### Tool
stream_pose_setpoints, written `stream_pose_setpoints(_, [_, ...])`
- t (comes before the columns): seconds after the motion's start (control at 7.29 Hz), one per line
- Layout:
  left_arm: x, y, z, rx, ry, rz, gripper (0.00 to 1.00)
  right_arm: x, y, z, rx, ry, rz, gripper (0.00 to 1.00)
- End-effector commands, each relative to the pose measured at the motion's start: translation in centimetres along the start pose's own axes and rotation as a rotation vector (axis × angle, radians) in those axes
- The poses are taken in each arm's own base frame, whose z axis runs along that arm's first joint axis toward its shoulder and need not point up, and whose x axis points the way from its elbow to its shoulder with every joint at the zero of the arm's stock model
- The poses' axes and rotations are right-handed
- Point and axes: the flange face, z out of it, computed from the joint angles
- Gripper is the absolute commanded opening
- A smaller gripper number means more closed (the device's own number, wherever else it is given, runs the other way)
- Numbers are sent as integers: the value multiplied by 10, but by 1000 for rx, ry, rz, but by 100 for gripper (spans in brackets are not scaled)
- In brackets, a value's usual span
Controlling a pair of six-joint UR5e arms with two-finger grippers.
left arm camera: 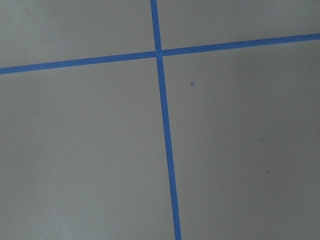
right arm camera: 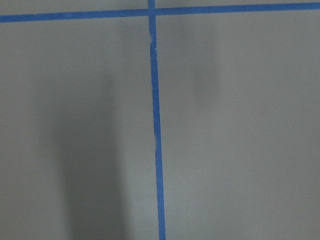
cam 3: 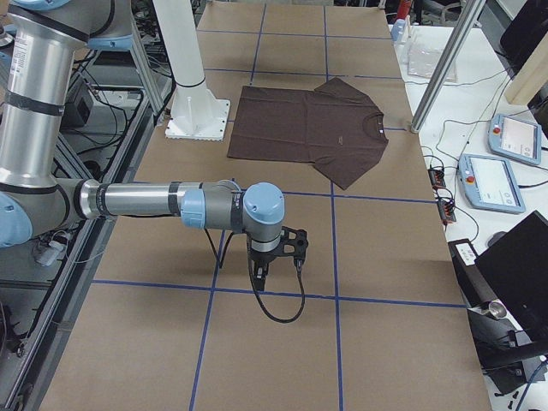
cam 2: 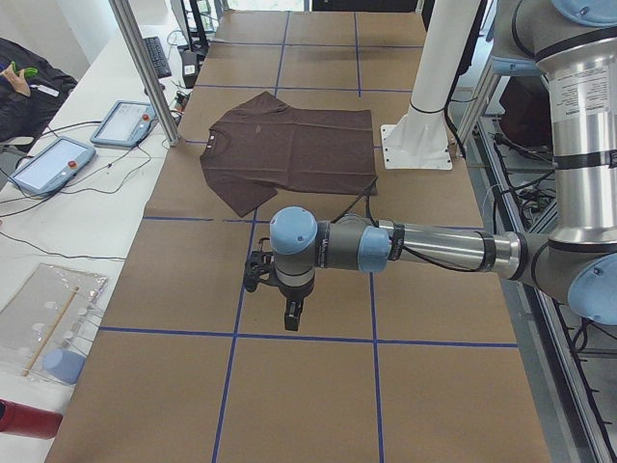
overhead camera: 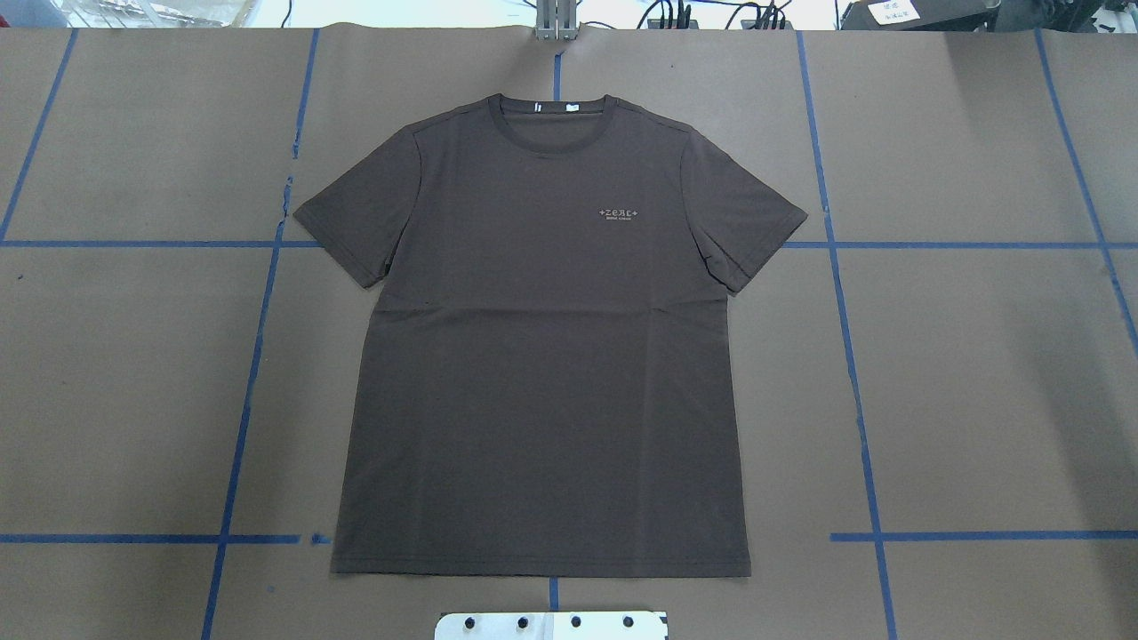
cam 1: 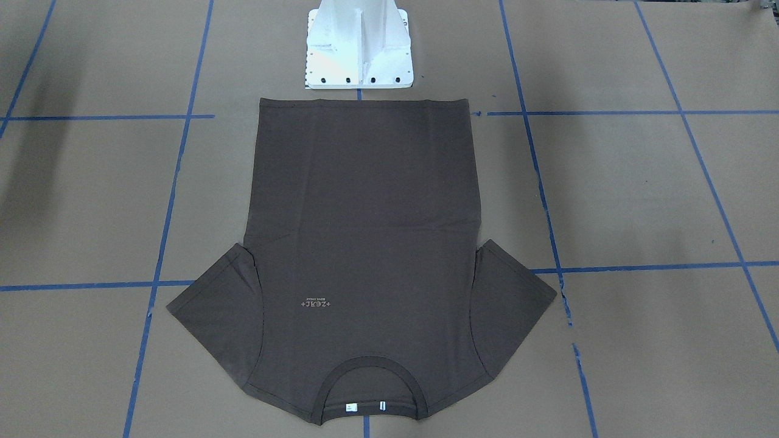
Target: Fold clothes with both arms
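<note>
While the dark brown T-shirt (overhead camera: 542,356) lies flat, chest lettering (overhead camera: 620,214) up, at the middle of the papered worktop (overhead camera: 978,400), hem (overhead camera: 540,567) just beside the white pedestal (cam 1: 359,45), the left end effector (cam 2: 291,321) and right end effector (cam 3: 259,278) hang well apart from it over bare paper; whether each is released or clenched cannot be told. A clean first fold likely calls for both arms to pinch matching points, shoulder and hem corner on one side, and carry them across together
</note>
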Motion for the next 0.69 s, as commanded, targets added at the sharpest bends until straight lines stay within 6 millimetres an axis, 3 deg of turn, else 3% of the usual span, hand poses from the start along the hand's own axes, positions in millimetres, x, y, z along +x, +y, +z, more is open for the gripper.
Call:
stream_pose_setpoints(0.0, [3, -1, -7, 15, -42, 23, 100, -2, -3, -2, 6, 1, -5, 100])
stream_pose_setpoints(0.27, [7, -2, -12, 24, -52, 33, 100, -14, -7, -12, 27, -1, -30, 100])
stream_pose_setpoints(0.55, [26, -13, -32, 97, -52, 101, 100, -45, -45, -32, 84, -7, -96, 100])
